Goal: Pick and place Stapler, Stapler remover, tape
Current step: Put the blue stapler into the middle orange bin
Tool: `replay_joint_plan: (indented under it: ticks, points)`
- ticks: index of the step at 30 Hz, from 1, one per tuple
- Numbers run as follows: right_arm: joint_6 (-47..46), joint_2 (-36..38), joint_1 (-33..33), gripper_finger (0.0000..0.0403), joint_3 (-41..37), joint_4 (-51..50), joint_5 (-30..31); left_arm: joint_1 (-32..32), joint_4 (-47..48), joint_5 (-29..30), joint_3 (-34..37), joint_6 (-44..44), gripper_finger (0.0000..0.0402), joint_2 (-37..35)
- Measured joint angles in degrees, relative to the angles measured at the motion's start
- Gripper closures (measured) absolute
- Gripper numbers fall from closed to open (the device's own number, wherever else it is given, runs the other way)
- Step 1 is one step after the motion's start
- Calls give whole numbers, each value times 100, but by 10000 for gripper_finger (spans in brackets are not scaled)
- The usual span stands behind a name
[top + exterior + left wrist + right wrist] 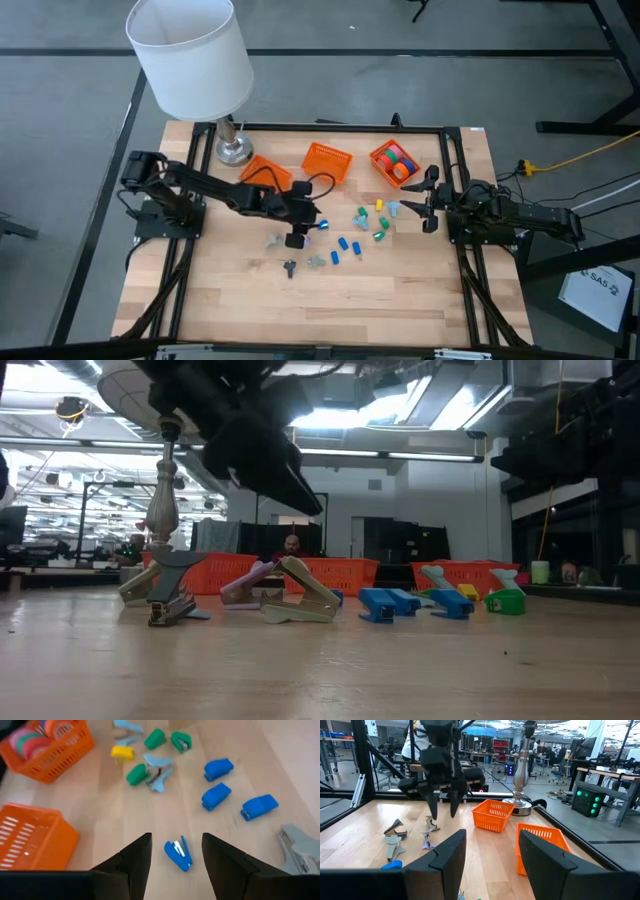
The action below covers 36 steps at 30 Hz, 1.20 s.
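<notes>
My left gripper [175,840] is open and points down over the middle of the table [300,232]. Its fingers stand on either side of a small blue stapler that lies flat on the wood with its jaws in a V; they do not touch it. Three blue staplers [216,795] lie just beyond it, and green ones [155,738] farther off. A grey staple remover [297,852] lies to one side. Tape rolls [397,160] sit in the right-hand orange basket [55,755]. My right gripper [490,840] waits, open, at the table's right side [428,205].
Two more orange baskets [328,160] [265,172] stand at the far side, next to a lamp [232,148] with a white shade. Grey staple removers [290,267] [305,595] lie near the left gripper. Bare wood stretches along the near edge [320,315].
</notes>
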<state>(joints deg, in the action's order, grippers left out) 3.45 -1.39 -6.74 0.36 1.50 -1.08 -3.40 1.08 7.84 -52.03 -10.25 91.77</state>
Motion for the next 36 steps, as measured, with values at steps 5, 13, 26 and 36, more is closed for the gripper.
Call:
replay_joint_plan:
  ticks: [5, 13, 26, 36]
  points:
    - [-1, 2, 2, 215, 0, 0, 0, 35, -1, -1, -177, 402, 231, 316]
    - [3, 0, 0, 215, 0, 0, 0, 201, 461, -119, -687, 1664, 222, 1005]
    - [2, 2, 1, 215, 0, 0, 0, 240, 1726, -146, -1728, 2557, 165, 1927]
    - [6, 0, 2, 215, 0, 0, 0, 232, 1928, -168, -1724, 2617, 158, 1984]
